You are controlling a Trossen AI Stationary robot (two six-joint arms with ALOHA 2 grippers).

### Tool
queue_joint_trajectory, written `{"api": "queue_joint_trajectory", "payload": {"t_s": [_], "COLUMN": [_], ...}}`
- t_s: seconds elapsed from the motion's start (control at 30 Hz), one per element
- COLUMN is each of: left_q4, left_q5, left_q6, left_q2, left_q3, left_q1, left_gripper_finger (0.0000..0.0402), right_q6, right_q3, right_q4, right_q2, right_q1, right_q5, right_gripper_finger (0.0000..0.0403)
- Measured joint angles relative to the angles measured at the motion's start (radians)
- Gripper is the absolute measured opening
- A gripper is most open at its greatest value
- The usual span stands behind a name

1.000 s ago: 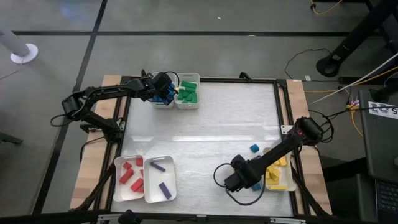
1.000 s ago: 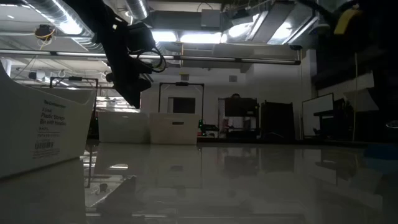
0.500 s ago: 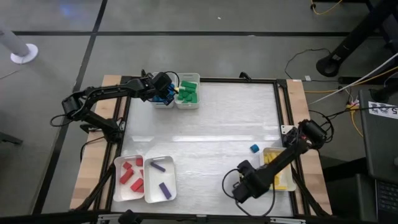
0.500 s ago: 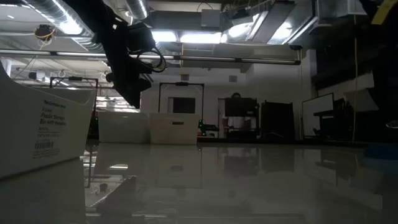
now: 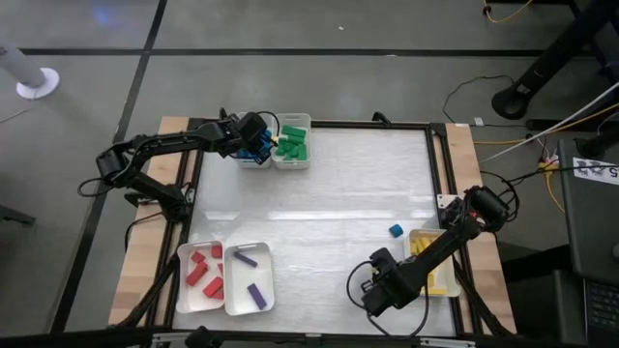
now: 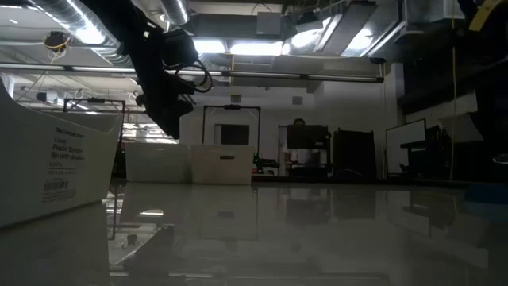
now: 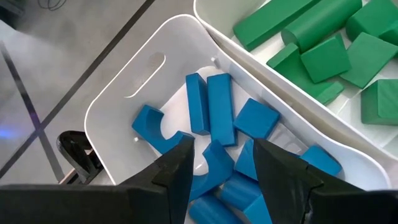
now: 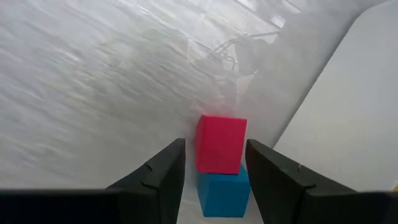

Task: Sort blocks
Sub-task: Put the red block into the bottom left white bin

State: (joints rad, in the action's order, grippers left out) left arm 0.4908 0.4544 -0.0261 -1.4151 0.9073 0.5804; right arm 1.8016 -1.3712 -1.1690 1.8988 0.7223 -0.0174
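Fingers, right gripper: standing part-way apart, straddling a red cube and a blue cube that are touching each other. Whether the pads are pressing on either cube, or merely flanking them, I cannot tell.

Position, right gripper: hovering low near the front edge of the worktop, just beside the yellow tray. A second ago it was sitting farther back, alongside that tray. It has since been swinging forward and is now holding steady.

Consequence: one loose blue block is now lying in plain sight on the worktop, just beside the yellow tray's far corner and awaiting collection.

Fingers, left gripper: parted, holding nothing, hanging over the blue tray, unmoved over the last second.

Stock sorted:
- blue blocks lying in the blue tray
- green blocks filling the neighbouring tray
- red blocks and purple blocks sitting in the two front-left trays

Judgement: sorting is nearing completion, with the red cube, the blue cube and the loose blue block remaining.
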Motion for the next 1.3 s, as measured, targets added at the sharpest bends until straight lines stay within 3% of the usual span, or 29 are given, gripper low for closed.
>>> {"api": "queue_joint_trajectory", "payload": {"t_s": [0.33,0.73,1.3], "left_q4": [-0.001,-0.001,-0.001], "left_q5": [0.000,0.000,0.000], "left_q6": [0.000,0.000,0.000], "left_q2": [0.000,0.000,0.000], "left_q3": [0.000,0.000,0.000], "left_q1": [0.000,0.000,0.000], "left_gripper_finger": [0.0155,0.0155,0.0155], "right_q6": [0.026,0.027,0.024], "right_q3": [0.080,0.140,0.143], "right_q4": [0.107,0.119,0.147], "right_q2": [0.002,-0.003,-0.001], "right_q1": [0.019,0.019,0.018], "right_q5": [-0.017,-0.026,-0.030], "right_gripper_finger": [0.0168,0.0168,0.0165]}}
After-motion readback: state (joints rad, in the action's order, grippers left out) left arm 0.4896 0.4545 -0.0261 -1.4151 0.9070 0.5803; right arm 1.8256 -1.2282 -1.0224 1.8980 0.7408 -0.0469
